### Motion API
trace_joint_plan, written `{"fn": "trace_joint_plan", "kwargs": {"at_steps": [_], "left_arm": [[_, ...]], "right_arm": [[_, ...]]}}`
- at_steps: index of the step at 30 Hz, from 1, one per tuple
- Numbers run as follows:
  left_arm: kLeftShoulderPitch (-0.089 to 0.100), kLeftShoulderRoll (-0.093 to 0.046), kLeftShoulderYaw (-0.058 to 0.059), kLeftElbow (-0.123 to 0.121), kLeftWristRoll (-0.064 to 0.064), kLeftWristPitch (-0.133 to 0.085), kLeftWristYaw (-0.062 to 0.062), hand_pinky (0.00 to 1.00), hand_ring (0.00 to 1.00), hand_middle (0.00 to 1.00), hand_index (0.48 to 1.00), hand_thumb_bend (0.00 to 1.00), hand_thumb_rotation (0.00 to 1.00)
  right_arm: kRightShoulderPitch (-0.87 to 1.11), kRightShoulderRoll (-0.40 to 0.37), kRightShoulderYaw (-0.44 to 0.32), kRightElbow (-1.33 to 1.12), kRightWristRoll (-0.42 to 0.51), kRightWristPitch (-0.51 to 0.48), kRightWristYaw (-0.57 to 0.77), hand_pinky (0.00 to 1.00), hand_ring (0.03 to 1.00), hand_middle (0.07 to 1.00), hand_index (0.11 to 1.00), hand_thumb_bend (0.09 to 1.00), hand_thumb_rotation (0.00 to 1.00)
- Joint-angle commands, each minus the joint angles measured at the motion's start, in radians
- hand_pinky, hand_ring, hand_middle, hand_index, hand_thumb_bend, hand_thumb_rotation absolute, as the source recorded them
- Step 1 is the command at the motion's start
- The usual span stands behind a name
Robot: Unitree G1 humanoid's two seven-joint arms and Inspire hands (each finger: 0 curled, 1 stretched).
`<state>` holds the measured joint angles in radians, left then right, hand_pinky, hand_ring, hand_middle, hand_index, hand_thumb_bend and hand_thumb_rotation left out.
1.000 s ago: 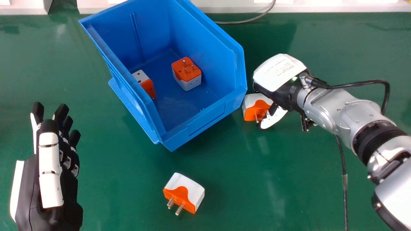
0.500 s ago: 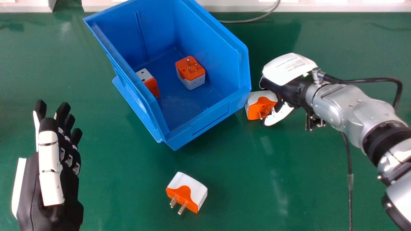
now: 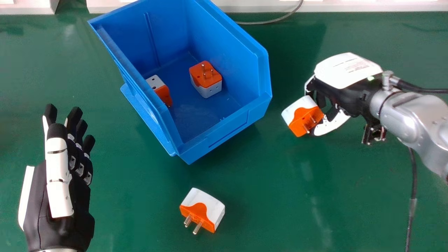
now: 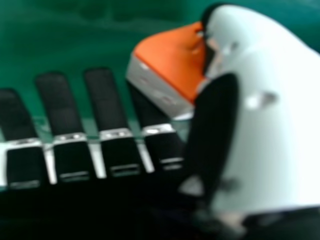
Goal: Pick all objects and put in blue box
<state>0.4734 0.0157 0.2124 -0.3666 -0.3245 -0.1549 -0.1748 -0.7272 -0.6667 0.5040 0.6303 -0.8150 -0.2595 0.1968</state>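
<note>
Plugs [image 3: 207, 208] in orange and white contrast with a solid blue box [image 3: 225, 130] and green table [image 3: 140, 196]; left hand [image 3: 57, 182] and right hand [image 3: 344, 71] are black and white.

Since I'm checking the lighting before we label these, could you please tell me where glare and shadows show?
Head view: pale glare streaks on the green table, with a dark shadow along the right side of the blue box; right hand view: a bright spot on the right hand's thumb.

Green tbl [image 3: 133, 196]: blue box [image 3: 229, 128], orange/wht adapter [image 3: 209, 207], gry cable [image 3: 259, 23].
</note>
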Motion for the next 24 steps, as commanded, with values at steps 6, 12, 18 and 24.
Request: {"fn": "trace_joint_plan", "kwargs": {"at_steps": [6,12,18,24], "left_arm": [[-0.005,0.008,0.009,-0.002,0.002,-0.012,-0.003,1.0,1.0,0.98,1.0,0.4,1.0],[-0.015,0.01,0.009,0.005,0.001,-0.012,-0.007,1.0,1.0,0.99,1.0,0.42,1.0],[-0.021,0.006,0.012,0.007,-0.009,-0.011,-0.008,1.0,1.0,0.98,1.0,0.41,1.0],[-0.021,0.015,0.017,0.01,0.002,-0.012,-0.009,1.0,1.0,0.98,1.0,0.42,1.0]], "right_arm": [[0.105,-0.096,-0.113,-0.196,0.07,-0.047,0.007,0.29,0.387,0.464,0.508,0.297,0.23],[0.175,-0.109,-0.171,-0.293,0.088,-0.052,0.012,0.27,0.349,0.425,0.484,0.481,0.15],[0.183,-0.095,-0.182,-0.306,0.081,-0.043,0.024,0.28,0.36,0.422,0.483,0.486,0.15],[0.171,-0.084,-0.187,-0.319,0.086,-0.045,0.028,0.23,0.301,0.364,0.478,0.486,0.15]]}}
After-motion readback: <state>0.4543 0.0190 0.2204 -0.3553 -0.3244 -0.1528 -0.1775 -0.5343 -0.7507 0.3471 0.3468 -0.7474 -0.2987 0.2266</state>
